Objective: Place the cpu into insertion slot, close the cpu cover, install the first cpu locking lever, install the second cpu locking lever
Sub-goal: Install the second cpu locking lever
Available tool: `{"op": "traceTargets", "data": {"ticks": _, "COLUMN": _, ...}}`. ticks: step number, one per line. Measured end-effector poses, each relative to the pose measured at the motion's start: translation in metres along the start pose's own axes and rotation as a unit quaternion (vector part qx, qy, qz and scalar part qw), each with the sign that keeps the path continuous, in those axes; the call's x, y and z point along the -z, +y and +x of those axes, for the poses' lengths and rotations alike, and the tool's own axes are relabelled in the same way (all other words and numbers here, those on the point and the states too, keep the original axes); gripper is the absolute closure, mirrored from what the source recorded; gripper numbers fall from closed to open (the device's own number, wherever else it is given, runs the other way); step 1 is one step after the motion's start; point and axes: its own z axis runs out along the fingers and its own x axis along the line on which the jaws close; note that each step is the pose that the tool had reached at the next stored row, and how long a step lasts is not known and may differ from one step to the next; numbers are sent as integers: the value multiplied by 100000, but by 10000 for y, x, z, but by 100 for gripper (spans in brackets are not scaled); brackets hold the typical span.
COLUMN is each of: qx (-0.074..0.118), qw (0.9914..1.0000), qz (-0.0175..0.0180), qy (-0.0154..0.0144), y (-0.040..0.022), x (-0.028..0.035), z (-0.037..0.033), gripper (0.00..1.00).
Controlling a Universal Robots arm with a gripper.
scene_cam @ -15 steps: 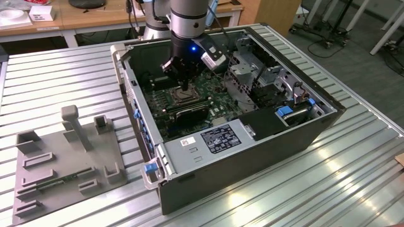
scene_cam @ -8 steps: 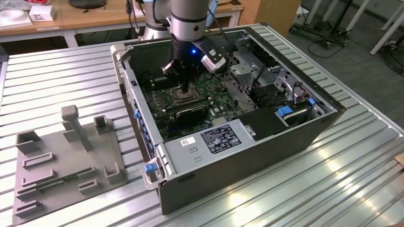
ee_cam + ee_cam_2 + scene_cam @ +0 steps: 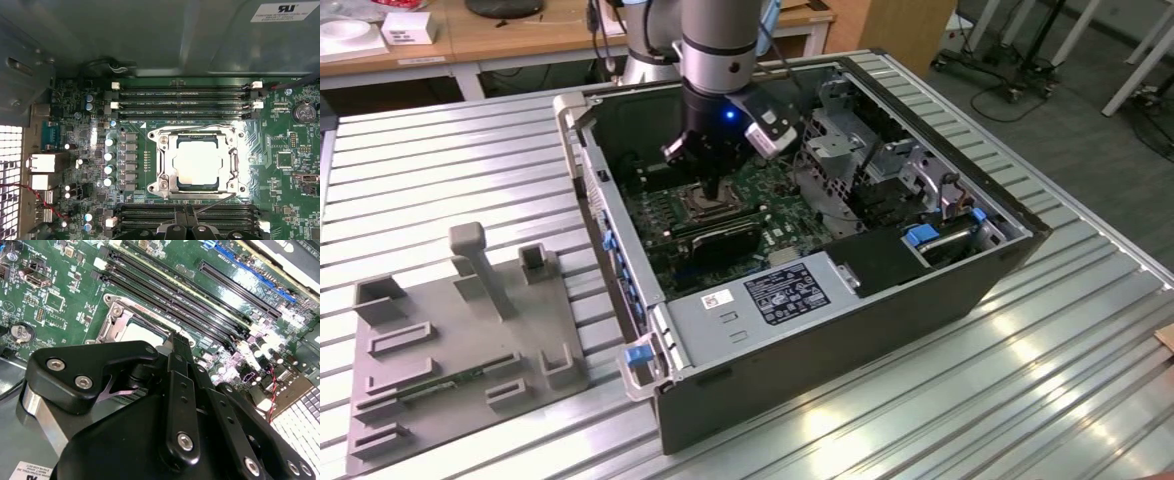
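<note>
Down inside the open computer case [image 3: 961,290] hangs the end effector [image 3: 710,190], poised just above the socket area of the motherboard [image 3: 781,215]; its fingers are shut, and nothing can be seen held between them.

Going across the exterior view from its left: a grey fixture tray [image 3: 454,350] with upright holders sits on the slatted bench [image 3: 987,400], close beside the case. Then comes the case wall, then the green board with the arm over it, then the drive cage [image 3: 881,160] on the exterior view's right.

In the first wrist view the cpu [image 3: 197,162], its pale metal face showing, already lies in the insertion slot [image 3: 167,189]. The cpu cover [image 3: 234,162] appears closed around it, the chip showing through its window. One thin locking lever [image 3: 215,202] runs slantwise along the socket edge nearest the end effector, and it looks not yet hooked down; I judge the lever work is in hand.

What could go wrong: the lever wire is thin and springy, so a push slightly off its line could let it slip from under the tip and snap back up. Pressing too low could scrape the memory slots [image 3: 190,215] just beside the socket.
</note>
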Motion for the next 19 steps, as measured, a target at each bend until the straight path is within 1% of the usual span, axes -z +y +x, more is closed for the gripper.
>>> {"op": "traceTargets", "data": {"ticks": 5, "qx": 10, "qw": 100000, "qz": -6, "qy": -240, "y": -4, "x": -60, "z": 19, "gripper": 89}}
{"op": "traceTargets", "data": {"ticks": 11, "qx": 28, "qw": 99998, "qz": -6, "qy": -609, "y": -14, "x": -130, "z": 71, "gripper": 89}}
{"op": "traceTargets", "data": {"ticks": 13, "qx": 35, "qw": 99997, "qz": -6, "qy": -749, "y": -19, "x": -151, "z": 98, "gripper": 89}}
{"op": "traceTargets", "data": {"ticks": 17, "qx": 40, "qw": 99994, "qz": -20, "qy": -1054, "y": -28, "x": -196, "z": 185, "gripper": 89}}
{"op": "traceTargets", "data": {"ticks": 19, "qx": 54, "qw": 99992, "qz": -24, "qy": -1231, "y": -32, "x": -218, "z": 213, "gripper": 89}}
